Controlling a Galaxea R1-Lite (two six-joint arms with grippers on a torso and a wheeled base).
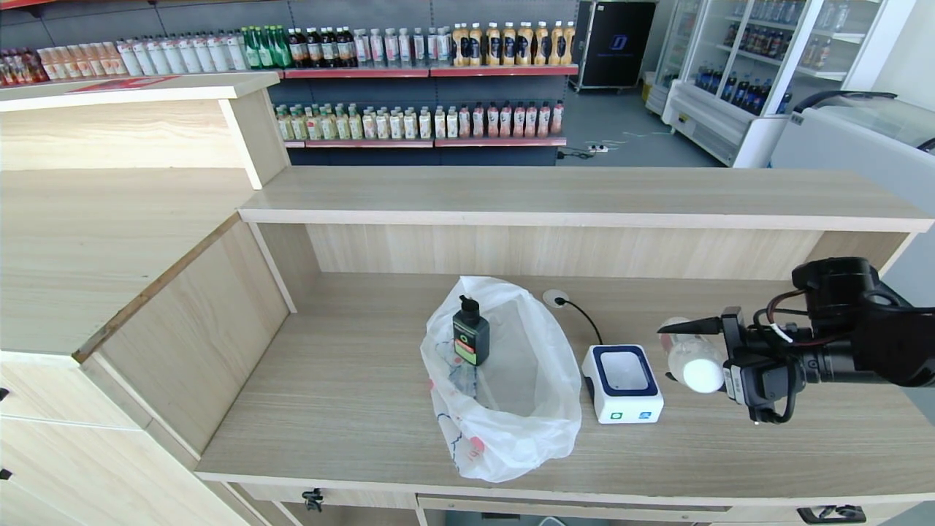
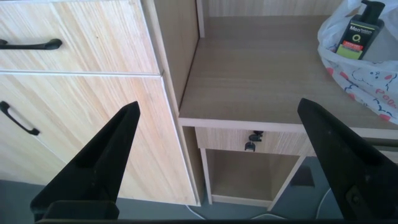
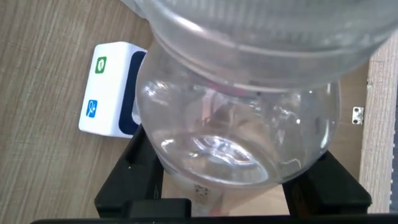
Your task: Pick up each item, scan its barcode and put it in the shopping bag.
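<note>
The right tool (image 1: 678,345) is clamped on the clear bottle (image 1: 685,352), with one dark finger (image 1: 690,324) lying over the bottle's upper side. The bottle is held off the tabletop (image 1: 350,394), just to the right of the scanner (image 1: 622,383) and not touching it. It lies close to level rather than upright. Its long axis runs from far to near across the tool's reach, and its white end (image 1: 701,374) faces the robot's side and tips up. The tool itself points left, toward the scanner.

In the right wrist view the clear bottle (image 3: 236,137) bulges between the two black fingers (image 3: 127,177), with the wood tabletop behind it. The scanner (image 3: 111,93) sits beyond it, showing its white side with a green mark and a blue mark.

The scanner stands flat on the tabletop with its window facing up, and its cable (image 1: 584,315) runs back to a round port in the tabletop. Just left of it is the shopping bag (image 1: 511,416), white and translucent, with its mouth open upward. A dark pump bottle (image 1: 471,334) stands upright inside the bag at its far left side, pump on top.

The left tool (image 2: 217,162) is held high in front of the tabletop's near edge, its two fingers (image 2: 99,168) spread wide apart and holding nothing. Past them in that view are the light wood drawers (image 2: 74,43), the tabletop (image 2: 261,74), the shopping bag (image 2: 364,74) and the dark pump bottle (image 2: 359,31).
</note>
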